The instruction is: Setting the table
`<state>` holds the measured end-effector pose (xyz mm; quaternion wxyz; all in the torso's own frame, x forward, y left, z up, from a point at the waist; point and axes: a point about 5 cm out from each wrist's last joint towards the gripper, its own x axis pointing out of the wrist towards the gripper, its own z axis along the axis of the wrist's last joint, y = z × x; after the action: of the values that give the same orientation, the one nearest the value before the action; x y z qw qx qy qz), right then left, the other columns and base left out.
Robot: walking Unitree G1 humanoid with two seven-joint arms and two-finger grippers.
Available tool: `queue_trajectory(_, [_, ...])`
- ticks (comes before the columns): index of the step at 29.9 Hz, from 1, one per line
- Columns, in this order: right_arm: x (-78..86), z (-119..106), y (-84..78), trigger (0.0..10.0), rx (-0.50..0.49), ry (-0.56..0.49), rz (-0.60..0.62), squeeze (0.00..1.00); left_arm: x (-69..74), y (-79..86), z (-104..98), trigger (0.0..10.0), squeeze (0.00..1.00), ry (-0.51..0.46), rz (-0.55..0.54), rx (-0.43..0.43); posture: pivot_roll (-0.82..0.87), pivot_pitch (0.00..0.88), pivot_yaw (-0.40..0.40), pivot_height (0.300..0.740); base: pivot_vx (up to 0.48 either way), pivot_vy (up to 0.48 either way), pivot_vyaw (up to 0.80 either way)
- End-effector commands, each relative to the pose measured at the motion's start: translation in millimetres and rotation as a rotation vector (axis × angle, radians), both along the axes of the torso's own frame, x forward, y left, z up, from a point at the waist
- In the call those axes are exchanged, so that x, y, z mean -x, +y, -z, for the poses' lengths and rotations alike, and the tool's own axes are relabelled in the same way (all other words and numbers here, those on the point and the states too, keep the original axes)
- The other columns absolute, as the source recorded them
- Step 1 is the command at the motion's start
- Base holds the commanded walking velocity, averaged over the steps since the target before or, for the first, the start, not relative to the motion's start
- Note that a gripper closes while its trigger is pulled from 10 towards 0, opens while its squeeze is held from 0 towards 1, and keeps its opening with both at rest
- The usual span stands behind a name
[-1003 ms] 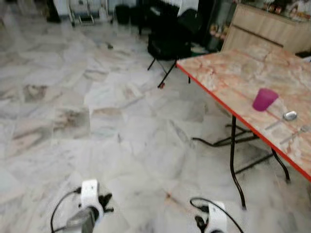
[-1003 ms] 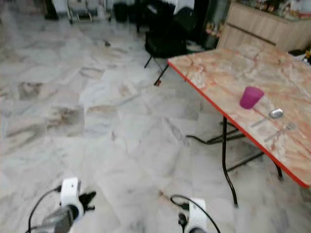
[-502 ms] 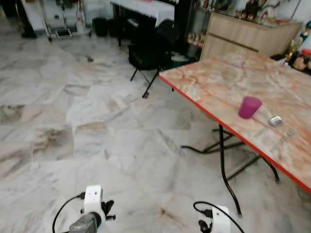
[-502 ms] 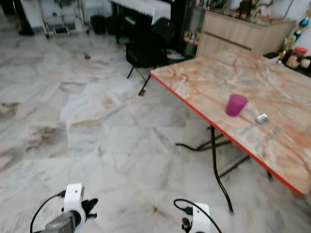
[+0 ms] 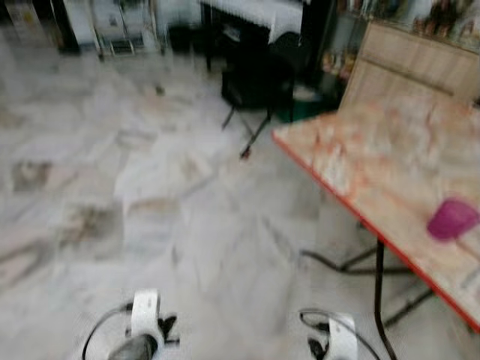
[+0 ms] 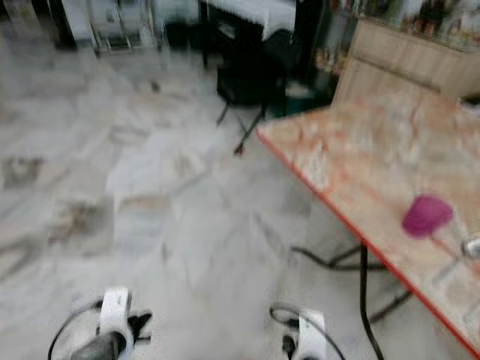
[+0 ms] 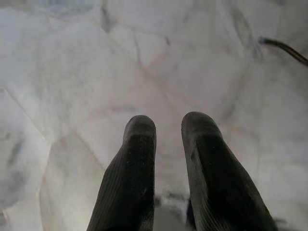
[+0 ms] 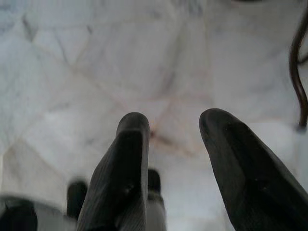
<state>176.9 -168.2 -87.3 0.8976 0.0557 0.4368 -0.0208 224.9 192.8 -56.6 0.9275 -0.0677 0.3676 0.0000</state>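
A pink cup (image 5: 452, 219) stands on the orange marble-patterned table (image 5: 375, 165) with a red edge, at my right. A small silvery object (image 6: 472, 246) lies just right of the cup; blur hides what it is. Both arms hang low over the floor, away from the table. My left gripper (image 7: 168, 126) points down at the marble tiles, fingers slightly apart with nothing between them. My right gripper (image 8: 175, 125) also points at the floor, fingers wider apart and empty.
The head views are blurred. A black folding chair (image 5: 259, 82) stands beyond the table's near corner, and a wooden cabinet (image 5: 420, 67) is behind the table. Black table legs (image 5: 379, 300) lie under it. Pale marble floor (image 5: 150, 187) spreads to the left.
The whole picture has shifted and blurred, so the camera moved; the table now sits further right in view. The cup keeps its place on the table. Both arms still hang low.
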Motion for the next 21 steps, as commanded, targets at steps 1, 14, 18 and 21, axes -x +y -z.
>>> queue_trajectory(1, [-4.2,-1.5,8.0,10.0,-0.018,-0.010,-0.013,0.00,4.2,11.6,1.6,10.0,0.00,0.024,-0.034,-0.031,0.13,0.000,-0.056,0.740,0.000,0.000,0.00])
queue_trajectory(14, [-4.4,-1.5,7.7,10.0,-0.009,-0.009,-0.012,0.00,10.1,14.9,5.6,10.0,0.00,0.060,-0.083,-0.004,0.13,0.000,-0.057,0.740,0.000,0.000,0.00])
queue_trajectory(18, [-4.5,-1.5,7.8,10.0,-0.006,-0.009,-0.013,0.00,9.3,14.0,5.3,10.0,0.00,0.061,-0.074,-0.005,0.13,0.000,-0.056,0.740,0.000,0.000,0.00])
queue_trajectory(21, [-4.5,-1.5,7.7,10.0,0.003,-0.007,-0.018,0.00,8.6,13.1,5.1,10.0,0.00,0.061,-0.068,-0.005,0.13,0.000,-0.055,0.740,0.000,0.000,0.00])
